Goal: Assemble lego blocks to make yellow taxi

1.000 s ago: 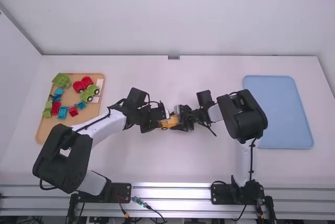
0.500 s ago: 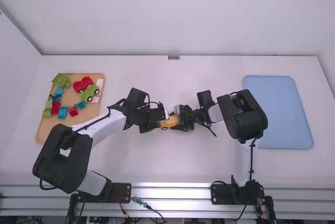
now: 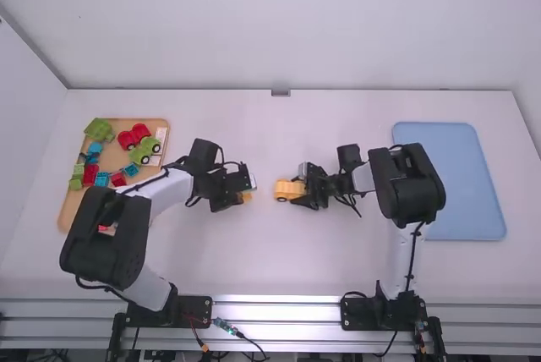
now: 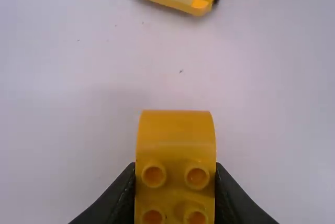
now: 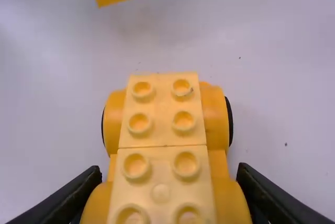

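The yellow wheeled base (image 3: 287,189) was near the middle of the table (image 3: 270,269), its long axis running roughly left to right in the scene and its free, wheeled end pointing left, toward the other yellow piece. Its studs faced up toward the right wrist camera, in two pale sections set end to end, and a black wheel (image 3: 281,200) showed on its near side in the high view. The right gripper (image 3: 303,188) had it by the right-hand part, its fingers parted by about the body's width and closed against both sides. To its left and well clear of touching it, the left gripper (image 3: 240,198) had hold of the yellow block (image 4: 176,145), its fingers pressed to the block's two sides and parted only by the block's width. The block's smooth rounded end pointed right, toward the base, while four round studs showed nearer the left wrist camera. At the left of the table a tan tray (image 3: 74,208) lay with its long axis running near to far, slightly askew. In it were a green piece (image 3: 100,130) at the far end, a wheeled green piece (image 3: 145,152) beside red pieces (image 3: 127,140), and a blue brick (image 3: 101,179) toward the middle; a white label (image 3: 161,134) lay by the right rim, its marks too small to make out. At the right was a blue tray (image 3: 469,201), its long axis also running near to far
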`<action>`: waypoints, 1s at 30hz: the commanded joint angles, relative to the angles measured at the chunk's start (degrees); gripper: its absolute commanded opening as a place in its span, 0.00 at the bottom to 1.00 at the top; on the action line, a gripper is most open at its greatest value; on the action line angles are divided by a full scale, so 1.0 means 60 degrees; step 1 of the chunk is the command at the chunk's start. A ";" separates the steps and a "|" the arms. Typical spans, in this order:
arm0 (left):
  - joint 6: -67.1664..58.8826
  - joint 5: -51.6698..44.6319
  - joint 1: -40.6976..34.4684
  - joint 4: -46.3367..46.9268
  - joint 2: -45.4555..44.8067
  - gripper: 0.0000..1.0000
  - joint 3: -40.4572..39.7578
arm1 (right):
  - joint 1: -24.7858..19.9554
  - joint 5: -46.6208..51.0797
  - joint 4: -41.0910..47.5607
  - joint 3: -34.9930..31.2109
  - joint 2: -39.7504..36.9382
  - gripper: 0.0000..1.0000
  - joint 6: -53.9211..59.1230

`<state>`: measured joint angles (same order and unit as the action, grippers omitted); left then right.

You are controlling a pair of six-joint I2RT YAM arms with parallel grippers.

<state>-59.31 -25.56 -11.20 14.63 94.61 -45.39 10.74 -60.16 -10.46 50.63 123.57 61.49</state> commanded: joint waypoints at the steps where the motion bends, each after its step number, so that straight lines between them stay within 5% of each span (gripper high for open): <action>1: -0.0628 -0.0299 -0.0208 -0.0073 0.0167 0.02 -0.0138 | 0.0029 0.0543 0.0379 0.0146 0.0113 0.66 0.0084; 5: -0.0504 -0.0248 -0.0270 -0.0459 0.0418 0.01 -0.0142 | 0.0091 0.0528 0.0809 0.0335 0.0113 0.69 0.0430; 9: -0.0766 -0.0579 -0.0200 -0.0321 0.0801 0.01 -0.0375 | 0.0087 0.0317 0.1337 0.0528 0.0113 0.84 0.0758; 19: -0.1207 -0.0554 -0.0313 0.0998 0.1653 0.03 -0.1501 | 0.0149 0.0106 0.1311 0.0452 0.0113 0.90 0.0736; 23: -0.1251 -0.0557 -0.0339 0.1129 0.1908 0.08 -0.1603 | 0.0153 0.0117 0.1249 0.0426 0.0113 0.94 0.0729; 30: -0.1229 -0.0565 -0.0299 0.1002 0.1923 0.35 -0.1603 | 0.0157 0.0106 0.1253 0.0444 0.0113 0.99 0.0721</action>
<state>-65.95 -27.49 -12.64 20.29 105.75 -54.59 11.35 -60.49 -3.29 53.52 123.57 66.22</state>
